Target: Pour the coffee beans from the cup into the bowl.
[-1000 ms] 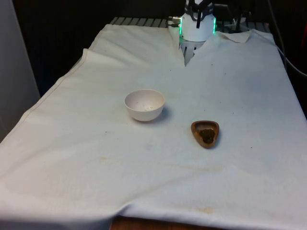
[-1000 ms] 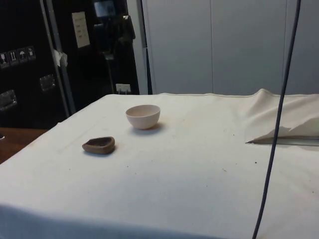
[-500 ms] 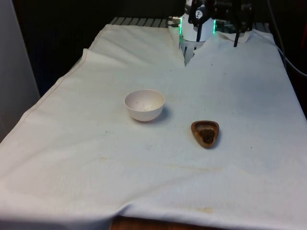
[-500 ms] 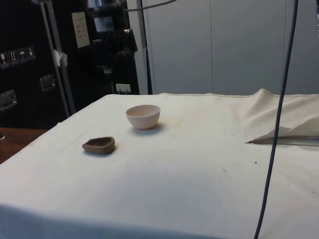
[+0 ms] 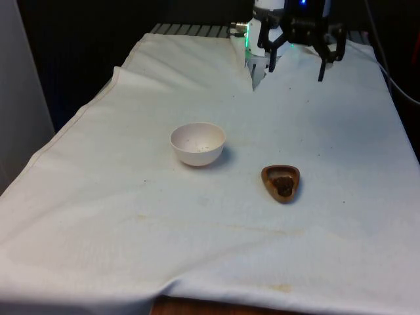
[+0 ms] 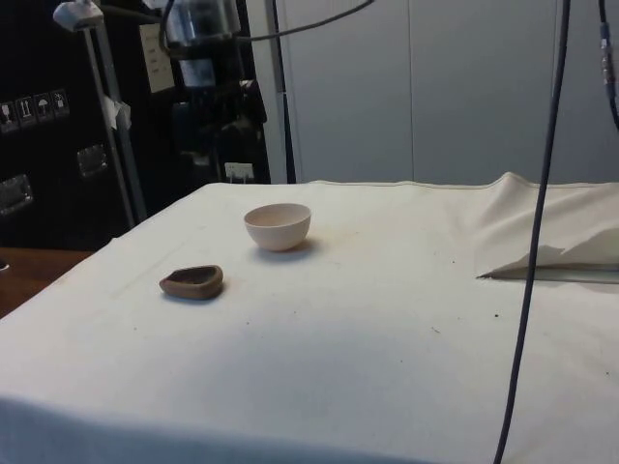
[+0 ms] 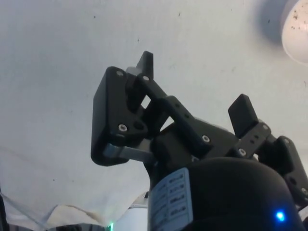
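A small brown cup [image 5: 281, 183] with dark coffee beans in it stands on the white cloth, towards the front view's right. To its left and a little farther back stands a white bowl [image 5: 197, 144]. The side view has the cup [image 6: 192, 281] nearer the camera than the bowl [image 6: 278, 225]. My black gripper [image 5: 296, 64] hangs open above the far end of the table, well behind the cup, holding nothing. In the wrist view the gripper [image 7: 195, 86] has its fingers spread over bare cloth, with the bowl [image 7: 296, 29] at the picture's edge.
The cloth has a slit and a raised fold [image 5: 254, 73] by the robot's base. In the side view a dark cable [image 6: 535, 242] hangs down in front of the table. The table's front edge [image 5: 197, 305] shows wood under the cloth.
The gripper has come down into the front view at the table's far end, its fingers open. The cup and the bowl have not moved.
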